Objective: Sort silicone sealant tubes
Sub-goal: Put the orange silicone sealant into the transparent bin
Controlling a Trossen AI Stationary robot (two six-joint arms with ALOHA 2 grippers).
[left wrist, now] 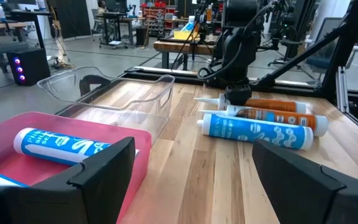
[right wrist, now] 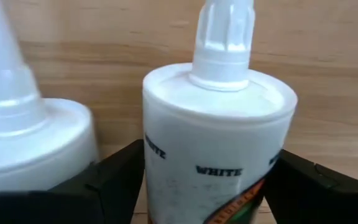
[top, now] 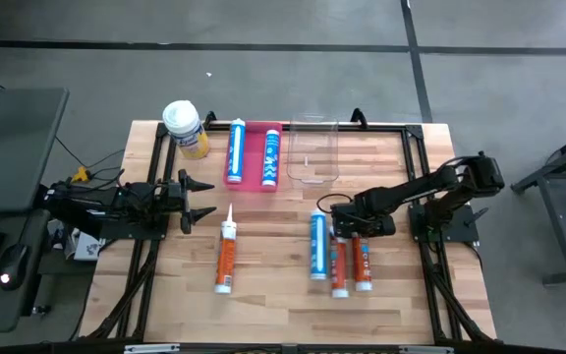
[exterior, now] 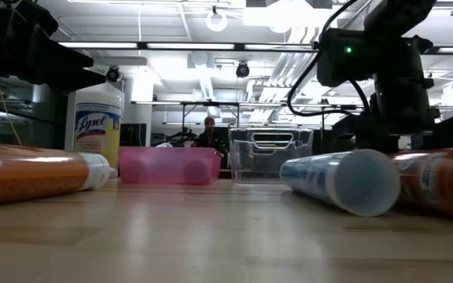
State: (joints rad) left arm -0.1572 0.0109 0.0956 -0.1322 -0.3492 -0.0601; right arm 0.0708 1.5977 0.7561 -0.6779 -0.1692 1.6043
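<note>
Two blue tubes lie in the pink tray. A third blue tube and two orange tubes lie side by side on the table, nozzles toward the far edge. A third orange tube lies alone at centre left. My right gripper is open and low over the nozzle end of an orange tube, with one finger on each side of its white shoulder. My left gripper is open and empty at the table's left. My right gripper has its two fingers on either side of the orange tube's white shoulder end, coming from above. I cannot tell whether they touch it. The tube lies flat on the table beside its neighbour.
A clear plastic tray stands right of the pink tray at the far side. A squat yellow jar with a white lid stands at the far left corner. Black frame rails run along the table's edges. A person shows far behind.
</note>
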